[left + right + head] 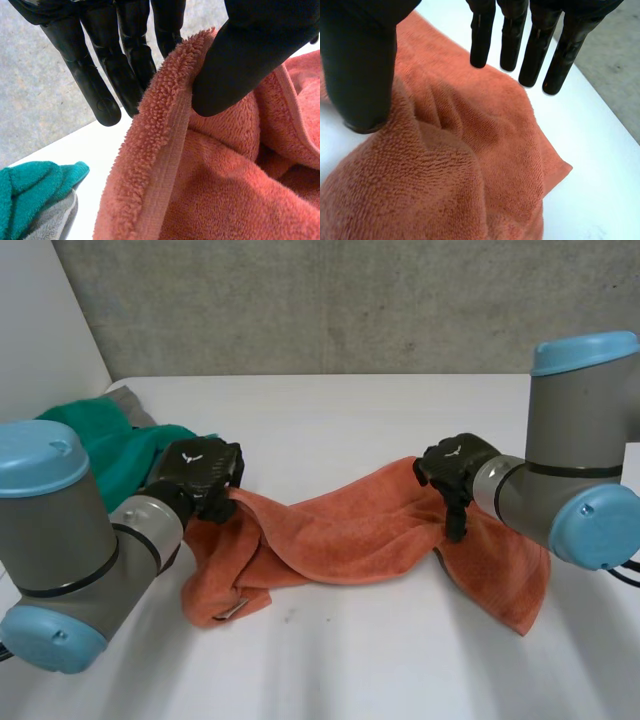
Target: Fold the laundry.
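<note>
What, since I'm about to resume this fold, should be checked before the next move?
1. Left hand pinching the orange towel at its hem: ok.
2. Right hand gripping the towel: not ok; fingers straight, above the cloth.
3. Towel spread flat: not ok; bunched between the hands.
4. Green cloth apart from the towel: ok.
5. Hands at matching corners: cannot tell.

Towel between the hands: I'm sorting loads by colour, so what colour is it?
The towel is plain salmon-orange, best seen in the left wrist view.
</note>
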You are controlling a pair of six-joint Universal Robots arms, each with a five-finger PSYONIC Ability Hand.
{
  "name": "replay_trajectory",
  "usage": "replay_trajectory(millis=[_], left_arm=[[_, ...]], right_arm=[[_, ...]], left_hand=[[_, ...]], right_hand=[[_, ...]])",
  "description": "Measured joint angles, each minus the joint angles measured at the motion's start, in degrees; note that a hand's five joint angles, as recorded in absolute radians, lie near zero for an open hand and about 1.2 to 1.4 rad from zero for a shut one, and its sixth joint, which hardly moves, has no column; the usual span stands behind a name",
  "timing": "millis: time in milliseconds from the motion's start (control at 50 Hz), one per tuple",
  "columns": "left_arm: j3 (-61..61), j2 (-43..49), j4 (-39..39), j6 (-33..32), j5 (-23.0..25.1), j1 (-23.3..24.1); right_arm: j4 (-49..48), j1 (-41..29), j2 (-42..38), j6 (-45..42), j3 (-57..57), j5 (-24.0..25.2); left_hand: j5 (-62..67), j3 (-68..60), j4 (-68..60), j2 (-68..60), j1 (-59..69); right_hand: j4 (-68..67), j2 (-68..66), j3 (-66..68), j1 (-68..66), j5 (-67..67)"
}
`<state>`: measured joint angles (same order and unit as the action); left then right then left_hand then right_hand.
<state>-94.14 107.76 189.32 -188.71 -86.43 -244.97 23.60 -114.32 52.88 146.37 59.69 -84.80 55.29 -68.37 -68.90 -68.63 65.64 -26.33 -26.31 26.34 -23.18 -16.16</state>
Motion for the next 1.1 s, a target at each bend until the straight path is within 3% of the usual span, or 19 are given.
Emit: replay_trajectory(millis=[220,380,540,700,780,800,820,860,1000,1100], left_arm=[[1.7,1.5,0.5,0.0,0.0,-1.7],[1.3,1.5,0.5,0.0,0.0,-2.5],[0.8,1.4,0.3,0.0,0.0,-2.6],[0.6,1.4,0.1,0.0,-0.1,-2.6],[0.5,1.4,0.0,0.0,-0.1,-2.7],[0.4,1.3,-0.1,0.0,-0.1,-2.7],[0.4,1.3,-0.1,0.0,-0.1,-2.7],[0.2,1.2,-0.1,0.0,-0.1,-2.8],[-0.6,-2.1,-0.9,0.0,0.0,-3.0],[-1.3,-8.4,-3.2,-0.1,0.2,-3.5]], right_arm=[[-9.9,5.7,12.7,20.9,17.0,0.6],[-16.9,12.1,21.7,26.0,34.8,1.0],[-24.0,14.6,23.0,25.8,46.0,2.0],[-30.9,14.1,19.9,25.0,47.8,2.2],[-32.3,13.8,16.7,24.7,46.6,2.0],[-32.8,13.7,15.6,24.4,45.8,1.9],[-32.9,13.7,15.3,24.3,45.6,1.9],[-33.5,13.7,14.1,23.4,44.2,1.8],[-32.1,14.1,14.1,19.5,40.5,2.1],[-25.7,14.3,19.7,12.4,36.3,2.5]], left_hand=[[0.0,0.0,0.0,0.0,0.0],[0.0,0.0,0.0,0.0,0.0],[0.0,0.0,0.0,0.0,0.0],[0.0,0.0,0.0,0.0,0.0],[0.0,0.0,0.0,0.0,0.0],[0.0,0.0,0.0,0.0,0.0],[0.0,0.0,0.0,0.0,0.0],[0.0,0.0,0.0,0.0,0.0],[0.0,0.0,0.0,0.0,0.0],[0.0,0.0,0.0,0.0,0.0]], right_hand=[[5.1,2.4,-4.5,3.7,5.1],[4.9,2.4,-4.4,3.7,4.8],[1.2,2.3,-1.8,2.2,1.4],[-1.7,1.2,1.4,-0.5,-1.0],[-11.5,-12.3,12.3,-9.7,-10.5],[-24.3,-25.7,25.4,-21.0,-23.3],[-24.3,-25.7,25.4,-21.0,-23.3],[-38.8,-39.4,38.7,-32.3,-38.0],[-41.7,-40.9,41.4,-32.9,-40.2],[-41.7,-40.8,41.4,-32.9,-40.2]])
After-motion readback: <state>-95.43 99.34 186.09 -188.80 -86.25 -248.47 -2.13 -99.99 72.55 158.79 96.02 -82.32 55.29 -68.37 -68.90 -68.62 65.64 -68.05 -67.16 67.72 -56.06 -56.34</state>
